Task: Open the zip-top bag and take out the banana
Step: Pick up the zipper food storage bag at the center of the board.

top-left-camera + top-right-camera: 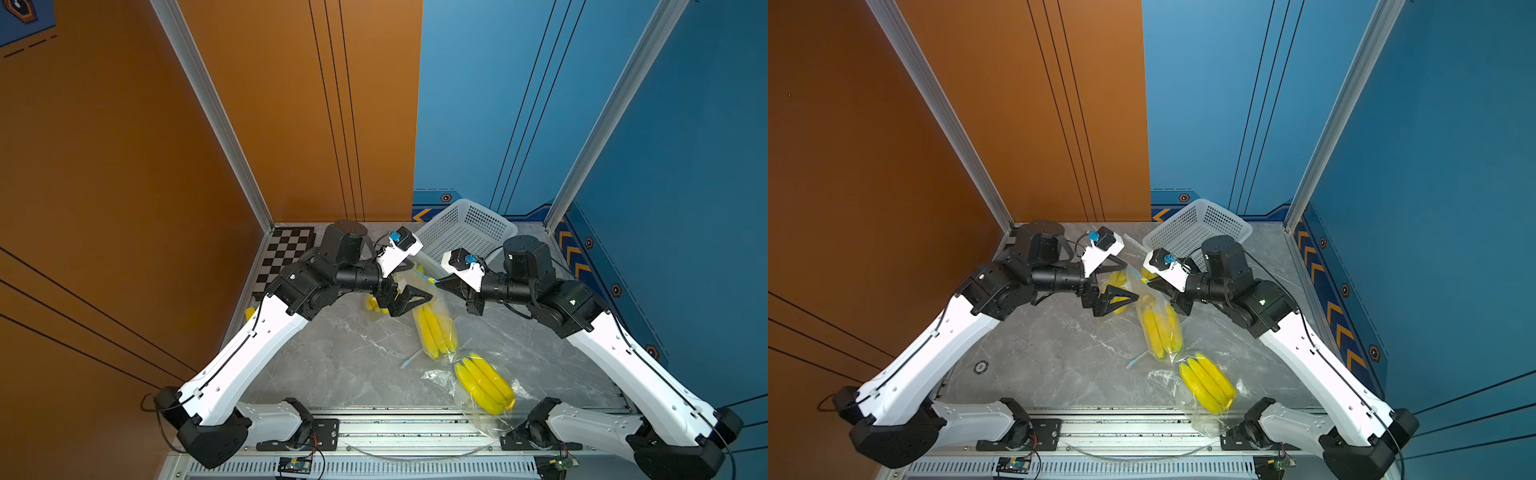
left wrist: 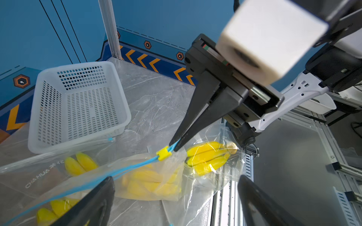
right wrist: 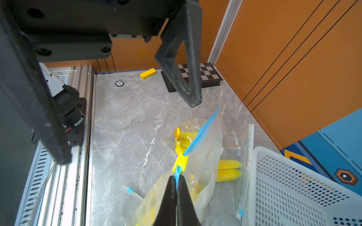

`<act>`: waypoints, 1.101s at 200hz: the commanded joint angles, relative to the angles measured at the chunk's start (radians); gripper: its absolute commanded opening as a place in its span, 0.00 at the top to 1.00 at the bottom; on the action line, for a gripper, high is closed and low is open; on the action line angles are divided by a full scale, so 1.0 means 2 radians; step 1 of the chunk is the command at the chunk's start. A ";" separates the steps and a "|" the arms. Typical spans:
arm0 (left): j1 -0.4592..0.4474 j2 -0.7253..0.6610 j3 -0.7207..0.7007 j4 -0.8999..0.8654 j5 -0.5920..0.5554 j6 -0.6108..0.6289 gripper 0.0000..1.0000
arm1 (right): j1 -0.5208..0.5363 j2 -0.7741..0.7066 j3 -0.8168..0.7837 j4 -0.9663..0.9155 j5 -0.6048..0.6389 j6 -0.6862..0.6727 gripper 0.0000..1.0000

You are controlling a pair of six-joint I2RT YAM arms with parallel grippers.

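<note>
Fingers (image 3: 170, 195) of right gripper (image 3: 176, 179): pressed together on the blue zip track (image 3: 203, 129), just beside the yellow slider (image 3: 180, 163). Left gripper (image 2: 176, 177): spread wide, empty, over the zip-top bag (image 1: 444, 309) between the arms. Banana (image 1: 434, 332): inside that bag, lying on the table (image 1: 332, 353). Handling, as we judge it: we hold the track taut, close the left gripper on the slider alone, and draw it straight along.

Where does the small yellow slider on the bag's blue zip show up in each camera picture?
Top view: yellow slider mid-table, at the right gripper tip pinching the zip-top bag.
Top view: same spot.
Left wrist: at that gripper's tip.
Right wrist: just past its own tip.
Shared landmark: white basket, in all four.
</note>
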 commanded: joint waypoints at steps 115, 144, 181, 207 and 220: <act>-0.017 0.015 0.018 0.003 0.027 0.042 0.11 | -0.027 -0.057 -0.058 0.048 -0.023 0.015 1.00; -0.028 0.024 0.000 0.003 0.034 0.051 0.18 | -0.019 -0.065 -0.078 0.063 -0.017 0.019 1.00; -0.033 0.043 0.004 0.003 0.052 0.075 0.27 | -0.018 -0.066 -0.078 0.063 -0.019 0.016 1.00; -0.035 0.057 0.009 0.003 0.061 0.091 0.35 | -0.019 -0.065 -0.078 0.063 -0.021 0.016 1.00; -0.035 0.061 0.012 0.003 0.057 0.096 0.35 | -0.018 -0.064 -0.077 0.063 -0.024 0.018 1.00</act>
